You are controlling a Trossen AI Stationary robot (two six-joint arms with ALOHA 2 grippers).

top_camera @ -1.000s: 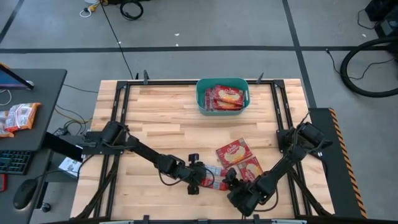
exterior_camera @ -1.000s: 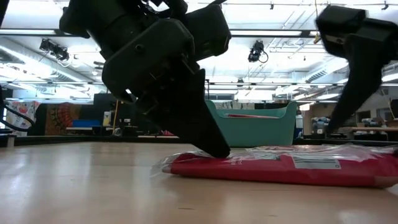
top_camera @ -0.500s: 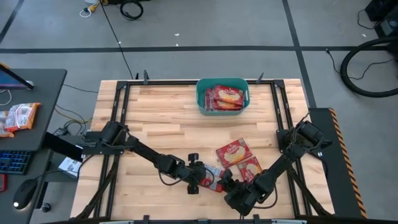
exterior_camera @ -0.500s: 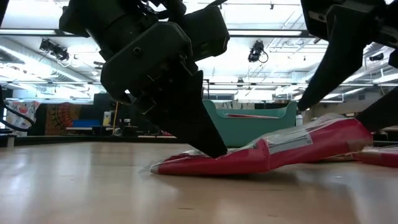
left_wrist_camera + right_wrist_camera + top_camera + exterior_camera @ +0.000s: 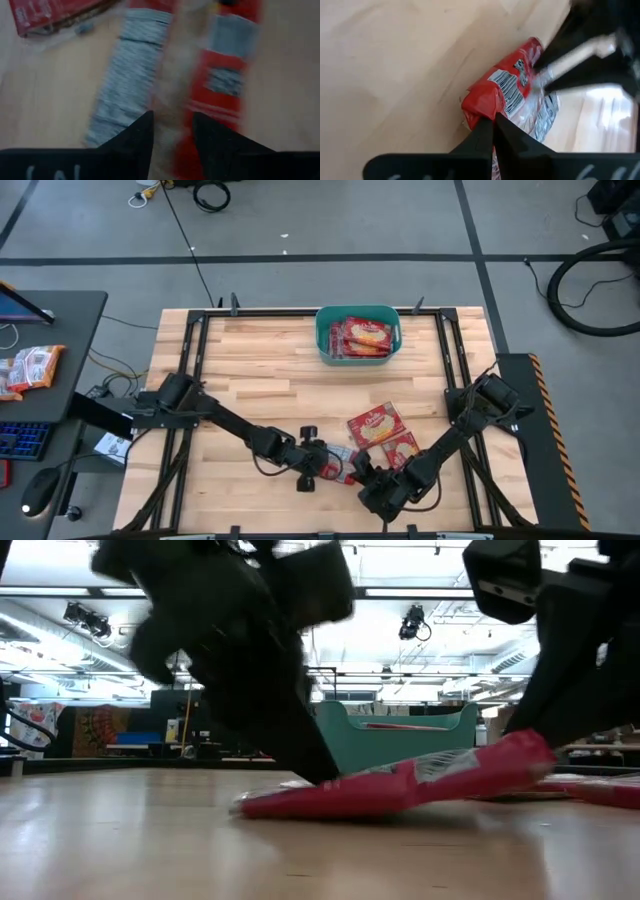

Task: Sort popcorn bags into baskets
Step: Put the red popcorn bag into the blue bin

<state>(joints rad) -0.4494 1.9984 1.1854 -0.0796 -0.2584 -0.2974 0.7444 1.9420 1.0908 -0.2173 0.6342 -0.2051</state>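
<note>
One red popcorn bag (image 5: 340, 468) lies near the table's front edge, between my two grippers. My left gripper (image 5: 320, 467) comes at it from the left and my right gripper (image 5: 360, 473) from the near right; only the right is shut on it. In the low view the bag (image 5: 400, 785) slants, with its left end (image 5: 255, 805) on the table and its right end (image 5: 520, 752) raised. Two more popcorn bags (image 5: 375, 426) (image 5: 403, 450) lie flat just beyond. The teal basket (image 5: 325, 335) at the far middle holds several bags. My left gripper has a strip of the bag's grey-and-red back (image 5: 172, 125) between its two fingers (image 5: 140, 137), toward the bag's left end. The fingers slant down from the table's left. That end stays low on the table. My right gripper pinches the bag's right end (image 5: 479, 111) between its two shut fingers (image 5: 485, 132). It comes slanting down from the table's near right. That end is lifted clear, and the bag slopes down from it toward the left gripper.
A dark desk stands left of the table with a keyboard and an orange-red packet (image 5: 30, 367). Bare wood lies across the table's left half and middle (image 5: 250, 380). Black frame rails (image 5: 190, 360) run along the table's sides.
My right gripper has shut on the bag's right end and raised it. The bag, flat on the table a second ago, now slopes, its right end up and its left end still down under my left gripper.
</note>
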